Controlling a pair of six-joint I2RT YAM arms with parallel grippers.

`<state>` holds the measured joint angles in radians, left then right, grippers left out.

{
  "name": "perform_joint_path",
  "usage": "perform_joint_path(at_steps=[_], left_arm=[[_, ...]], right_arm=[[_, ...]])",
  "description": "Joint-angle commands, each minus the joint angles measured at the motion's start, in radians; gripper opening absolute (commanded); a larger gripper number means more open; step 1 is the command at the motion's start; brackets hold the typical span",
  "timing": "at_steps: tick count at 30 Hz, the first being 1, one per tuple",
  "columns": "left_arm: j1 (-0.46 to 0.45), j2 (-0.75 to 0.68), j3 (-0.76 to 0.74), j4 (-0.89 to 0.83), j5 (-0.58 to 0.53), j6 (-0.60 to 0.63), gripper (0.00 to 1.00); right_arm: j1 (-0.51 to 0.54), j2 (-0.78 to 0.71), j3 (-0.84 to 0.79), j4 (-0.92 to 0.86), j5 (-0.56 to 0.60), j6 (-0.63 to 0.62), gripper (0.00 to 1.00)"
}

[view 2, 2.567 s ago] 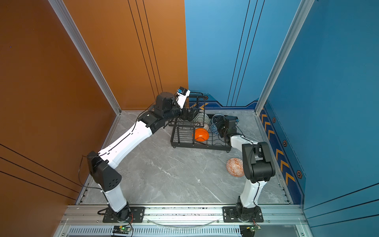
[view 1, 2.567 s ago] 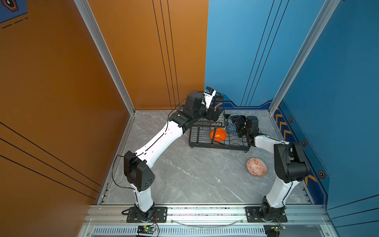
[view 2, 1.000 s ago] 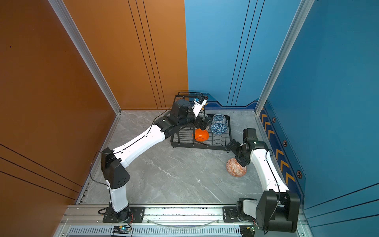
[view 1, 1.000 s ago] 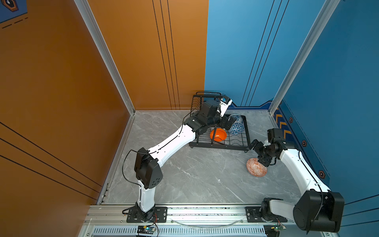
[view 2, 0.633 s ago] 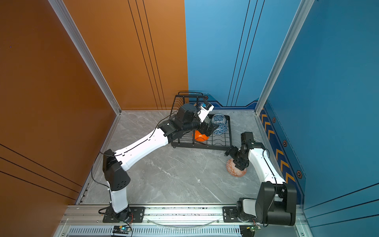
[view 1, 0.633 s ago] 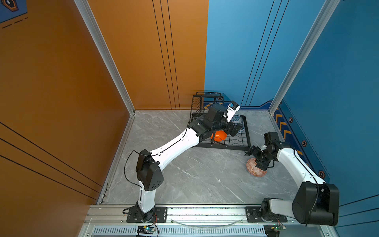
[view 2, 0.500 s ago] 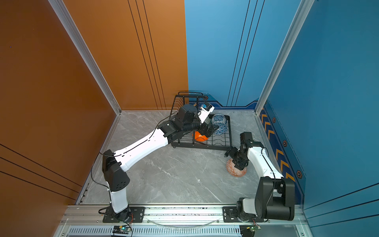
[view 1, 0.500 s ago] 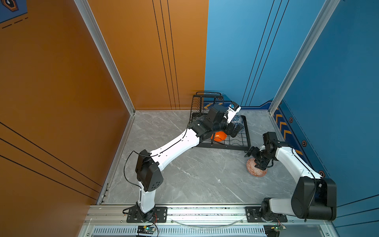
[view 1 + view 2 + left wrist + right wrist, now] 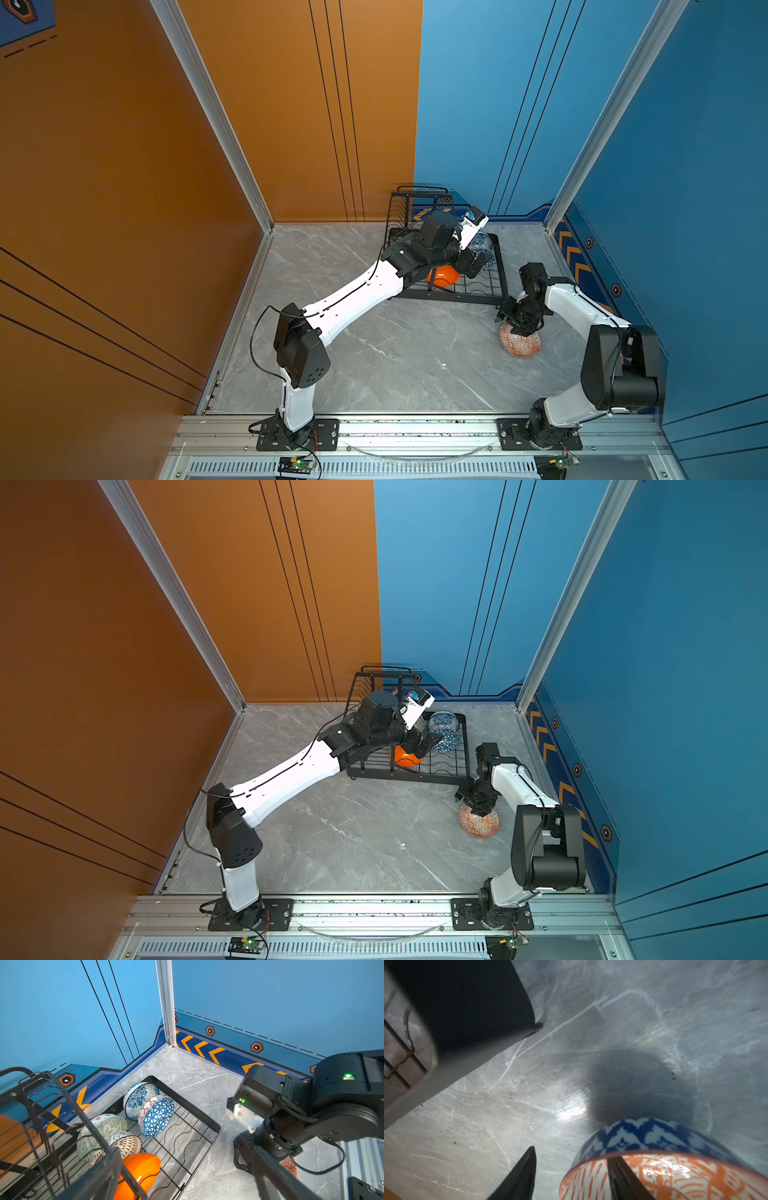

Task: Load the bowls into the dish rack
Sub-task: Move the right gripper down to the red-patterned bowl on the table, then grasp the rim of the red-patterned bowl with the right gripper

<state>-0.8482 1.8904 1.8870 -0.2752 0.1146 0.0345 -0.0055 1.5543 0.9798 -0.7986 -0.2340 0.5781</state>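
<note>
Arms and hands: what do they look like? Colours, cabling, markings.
The left arm and right arm match: white link shells between bulky black joint housings, on black base plates. A thin black cable loops outside the left elbow; a green light glows on the right arm. The left hand and right hand are black, with tapered black fingers.

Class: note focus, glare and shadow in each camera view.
Right wrist view: black wire dish rack blurred, glare whitens grey marble tabletop, a round shadow lies beyond the orange-red patterned bowl. Left wrist view: blue triangle-patterned bowl sharp, close foreground soft. Both top views: evenly lit, sharp.
</note>
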Motion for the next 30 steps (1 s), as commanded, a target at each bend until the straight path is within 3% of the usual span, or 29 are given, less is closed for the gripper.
perform_joint_path(at_steps=[1, 7, 13, 18, 23, 30], left_arm=[[0.019, -0.038, 0.027, -0.010, -0.003, 0.019, 0.98], [0.029, -0.039, 0.024, -0.011, -0.006, 0.015, 0.98], [0.053, -0.039, 0.038, -0.010, -0.015, -0.034, 0.98], [0.075, -0.054, 0.028, -0.010, -0.029, -0.057, 0.98], [0.109, -0.097, -0.017, 0.009, -0.054, -0.104, 0.98], [0.190, -0.203, -0.142, 0.076, -0.079, -0.246, 0.98]], right_arm=[[0.011, 0.025, 0.020, -0.003, 0.067, -0.032, 0.53], [0.039, 0.041, 0.032, -0.025, 0.129, -0.080, 0.46], [0.056, 0.041, 0.025, -0.026, 0.151, -0.099, 0.31], [0.071, 0.054, 0.047, -0.027, 0.146, -0.105, 0.12], [0.120, 0.060, 0.102, -0.046, 0.155, -0.111, 0.01], [0.241, 0.094, 0.194, -0.082, 0.178, -0.122, 0.00]])
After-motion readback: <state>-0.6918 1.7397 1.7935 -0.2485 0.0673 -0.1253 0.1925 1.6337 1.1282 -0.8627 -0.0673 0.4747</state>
